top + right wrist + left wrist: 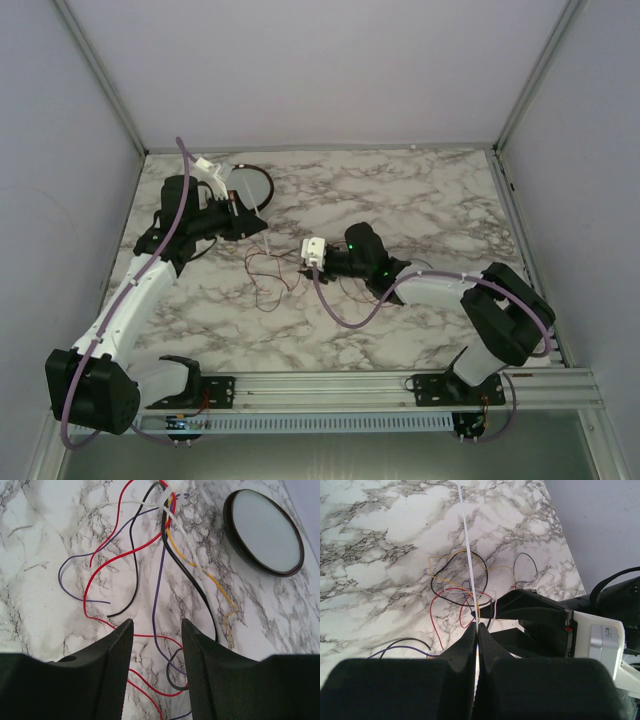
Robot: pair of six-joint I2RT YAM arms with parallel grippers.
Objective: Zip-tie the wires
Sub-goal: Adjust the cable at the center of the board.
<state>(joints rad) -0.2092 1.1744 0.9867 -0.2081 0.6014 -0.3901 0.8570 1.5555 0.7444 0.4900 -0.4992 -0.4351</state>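
The wires (268, 265) hang bunched above the marble surface (420, 200), about midway between the two arms and in front of the dark-rimmed dish (252, 185). They are thin strands in red, black, purple, yellow and white, curling in open loops.

The left fingers (476, 640) are pressed fully together on a thin white zip tie (468, 555). In the left wrist view it runs straight up from the tips, across the tangle (470, 592), and out at the top edge. The black fingertips of the other arm show just to the right of the tangle in that view.

The right fingers (125, 635) stand partly open, with a clear gap between them, and nothing is pinched in it. Red and purple strands run under that gap. Ahead of them the strands draw together into one bunch (167, 515) near the top of the right wrist view, with something white at the gathering point – whether it wraps the bunch I cannot tell. The dish (262, 532) sits to the right of that bunch, apart from it, with a yellow strand trailing between them
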